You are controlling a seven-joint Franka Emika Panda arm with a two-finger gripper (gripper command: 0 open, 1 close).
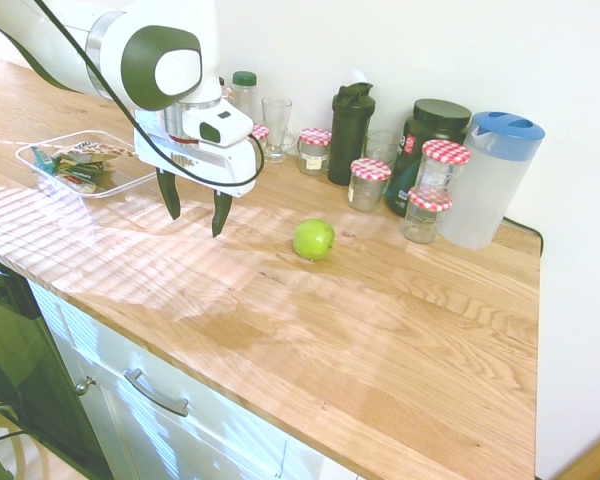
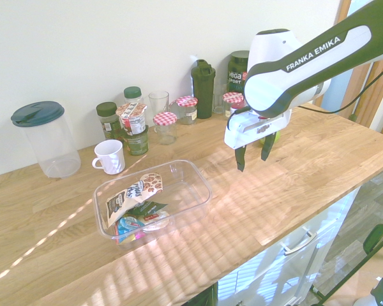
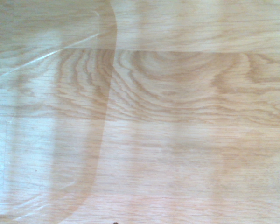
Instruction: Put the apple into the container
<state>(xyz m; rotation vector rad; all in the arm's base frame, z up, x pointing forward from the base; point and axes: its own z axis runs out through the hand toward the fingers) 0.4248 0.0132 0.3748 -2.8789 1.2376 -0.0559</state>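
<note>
The tool point(image 1: 194, 211) hangs above the bare wooden counter point(image 1: 380, 330), its two dark fingers point(image 1: 168, 194) pointing down and spread apart with nothing between them. The white arm point(image 2: 319, 54) behind it carries the words "FRANKA EMIKA" in white on a dark band. The wrist view shows only wood grain, with a clear curved edge of the tray point(image 3: 100, 116) at one side. The apple point(image 1: 314, 240) sits on the counter near the tool, on the side away from the tray, apart from the fingers; in the second exterior view only a sliver of green shows behind the tool. The tray point(image 2: 195, 178) lies on the tool's other side, on the counter, holding a heap of small packets point(image 2: 137, 204) at one end, one of them white with brown dots and print too small to read. Beyond the tool along the wall stand jars with red-checked lids point(image 1: 369, 183), a clear glass point(image 1: 276, 125), a dark shaker bottle point(image 1: 349, 133) and a dark tub point(image 2: 239, 75) marked "vega SPORT". A frosted jug with a blue lid point(image 1: 491, 180) stands past the apple, and a white mug point(image 2: 110, 156) stands beyond the tray.
</note>
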